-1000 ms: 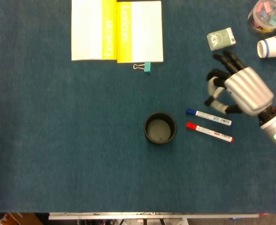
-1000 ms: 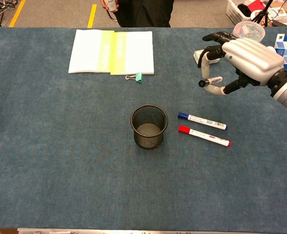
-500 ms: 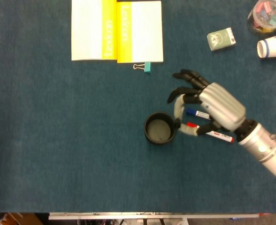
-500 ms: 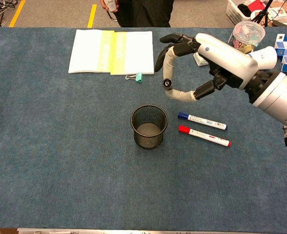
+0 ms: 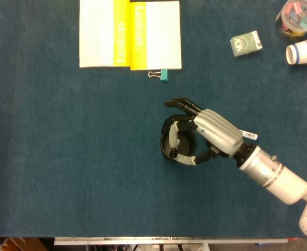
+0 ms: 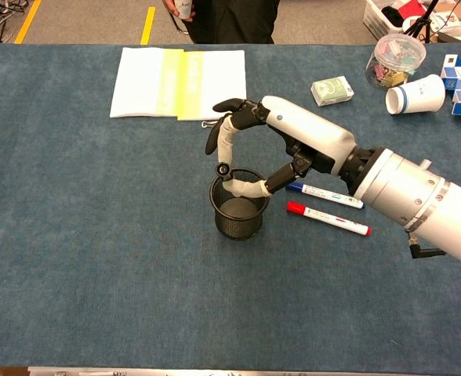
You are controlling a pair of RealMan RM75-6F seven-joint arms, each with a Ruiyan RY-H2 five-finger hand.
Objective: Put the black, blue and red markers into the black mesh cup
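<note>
The black mesh cup (image 5: 163, 145) (image 6: 238, 221) stands mid-table. My right hand (image 5: 212, 134) (image 6: 297, 139) hangs right over it. Its thumb and a white-sleeved finger pinch the black marker (image 6: 223, 169) (image 5: 173, 152); only the marker's dark end shows, above the cup's mouth. The blue marker (image 6: 324, 195) and the red marker (image 6: 328, 219) lie side by side on the cloth, just right of the cup. In the head view my hand and forearm cover both, apart from one white end (image 5: 249, 136). My left hand is in neither view.
A yellow-and-white notebook (image 5: 130, 34) lies at the back, with a teal binder clip (image 5: 160, 75) by its near edge. At the back right are a small green box (image 5: 246, 43), a paper cup (image 5: 304, 51) on its side and a jar (image 5: 297, 15) of clips.
My right hand has swept left from the table's right side, past the blue and red markers, to a spot over the cup, keeping its pinch. The cup and both markers have not moved.
</note>
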